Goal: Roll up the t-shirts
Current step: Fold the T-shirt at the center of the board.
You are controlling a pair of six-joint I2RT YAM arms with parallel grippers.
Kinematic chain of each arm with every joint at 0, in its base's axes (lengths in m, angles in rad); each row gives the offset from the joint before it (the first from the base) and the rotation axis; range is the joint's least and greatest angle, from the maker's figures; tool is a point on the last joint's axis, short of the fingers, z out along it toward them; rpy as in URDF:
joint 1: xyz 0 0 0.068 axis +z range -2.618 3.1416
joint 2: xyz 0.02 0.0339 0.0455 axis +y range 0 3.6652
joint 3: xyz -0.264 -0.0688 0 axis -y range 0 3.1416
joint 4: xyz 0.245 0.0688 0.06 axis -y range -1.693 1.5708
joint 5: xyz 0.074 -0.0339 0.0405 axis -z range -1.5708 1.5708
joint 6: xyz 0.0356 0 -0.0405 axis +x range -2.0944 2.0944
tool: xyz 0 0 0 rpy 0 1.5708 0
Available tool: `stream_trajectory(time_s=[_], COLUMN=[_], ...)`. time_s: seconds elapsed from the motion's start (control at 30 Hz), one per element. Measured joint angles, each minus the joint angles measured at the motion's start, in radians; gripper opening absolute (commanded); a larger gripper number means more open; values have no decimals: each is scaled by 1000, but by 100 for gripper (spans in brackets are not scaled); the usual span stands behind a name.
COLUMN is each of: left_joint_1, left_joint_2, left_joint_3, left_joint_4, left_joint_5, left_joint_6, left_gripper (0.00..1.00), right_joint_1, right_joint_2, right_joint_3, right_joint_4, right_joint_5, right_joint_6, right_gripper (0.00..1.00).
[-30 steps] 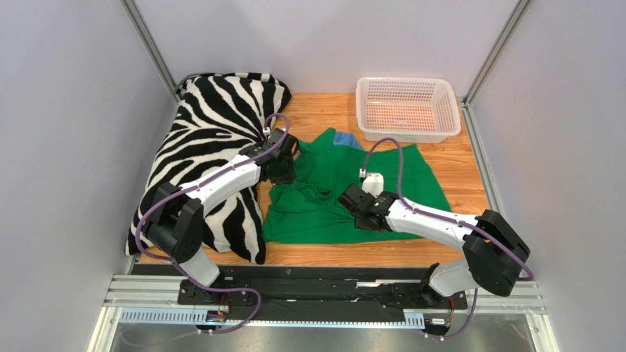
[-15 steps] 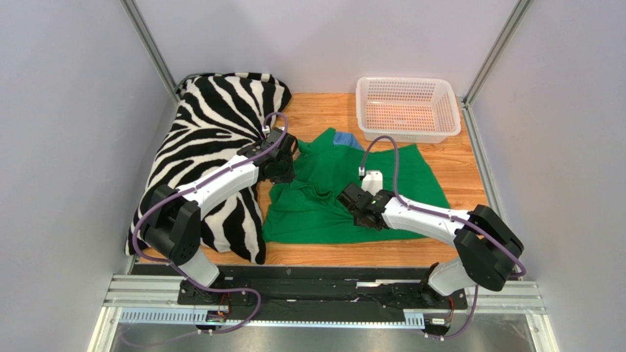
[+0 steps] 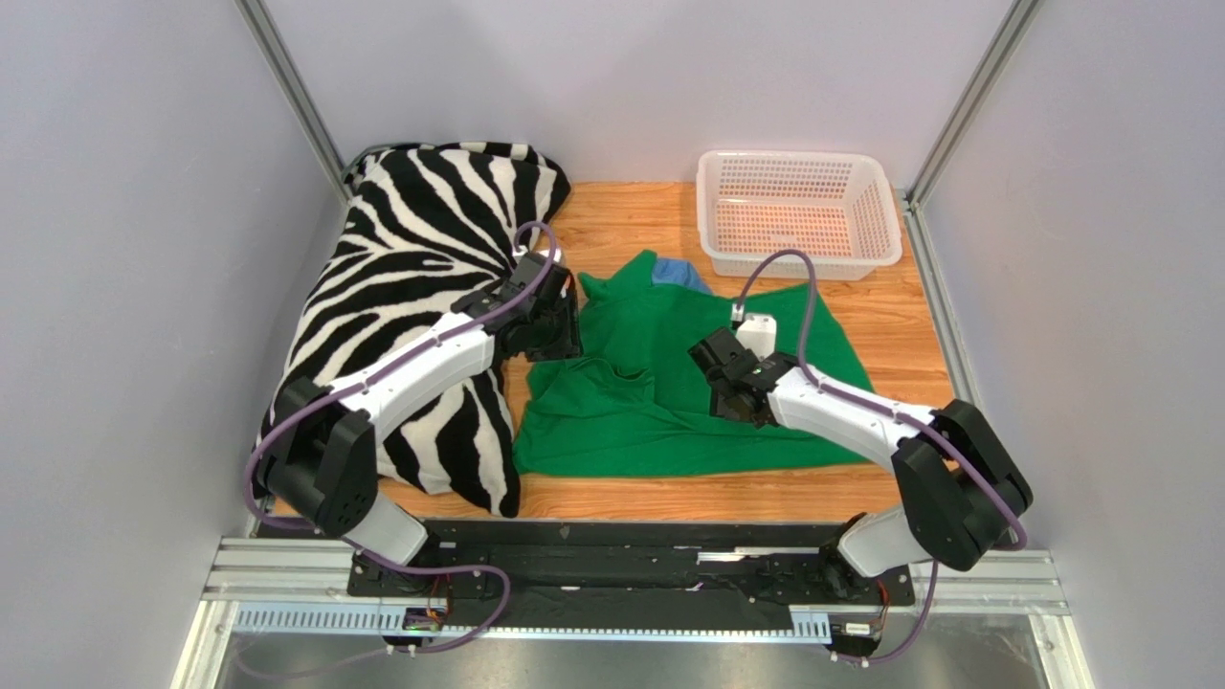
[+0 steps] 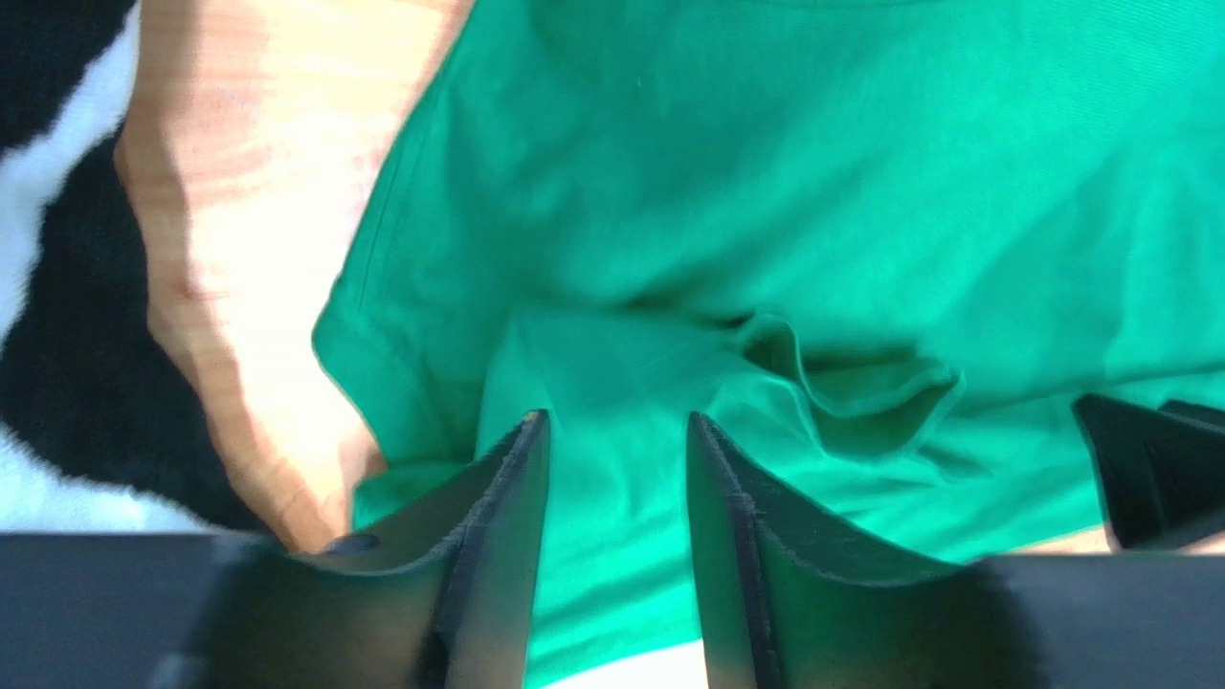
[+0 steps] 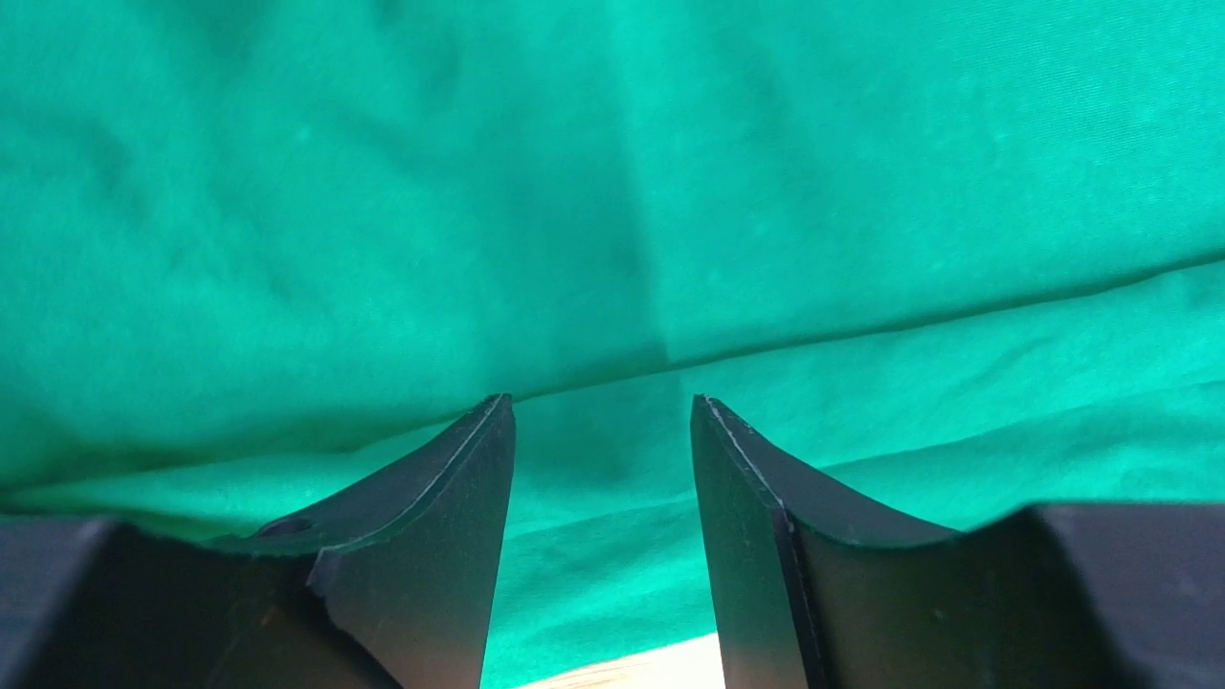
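A: Okay, green t-shirt point(image 3: 647, 409) is spread rumpled just beside the zebra pillow point(image 3: 403, 273). Grippers?
B: Left gripper point(image 4: 611, 424) and right gripper point(image 5: 597, 409) both have fingers apart over the cloth, gripping nothing. Risk: a pinch may catch one layer only, so the roll skews or bunches against the pillow.
A: Basket?
B: White basket point(image 3: 798, 264) is well apart from the pillow. Nothing shows inside.

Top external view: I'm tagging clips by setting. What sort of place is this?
Probably a robot test cell: plain grey walls enclose a wooden table, and the left arm and right arm are bolted to a metal rail at its near edge.
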State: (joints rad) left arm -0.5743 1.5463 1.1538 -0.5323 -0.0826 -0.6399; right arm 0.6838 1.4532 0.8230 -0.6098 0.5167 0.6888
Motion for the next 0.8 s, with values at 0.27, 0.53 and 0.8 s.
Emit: stream_trajectory(time_s=[0.27, 0.53, 0.8], left_joint_1=[-90, -345, -401], left_joint_2=[-194, 9, 195], left_joint_3=[-76, -33, 14], left_joint_4=[5, 96, 153], left_joint_5=[14, 71, 138], left_joint_6=[28, -19, -53], left_gripper=[39, 25, 17], right_joint_1=[-214, -508, -649], right_joint_2=[-188, -419, -536], right_joint_3=[-25, -117, -208], right_joint_4=[-29, -83, -142], right_joint_5=[-77, -196, -321], right_joint_6=[-10, -8, 0], right_gripper=[56, 57, 57])
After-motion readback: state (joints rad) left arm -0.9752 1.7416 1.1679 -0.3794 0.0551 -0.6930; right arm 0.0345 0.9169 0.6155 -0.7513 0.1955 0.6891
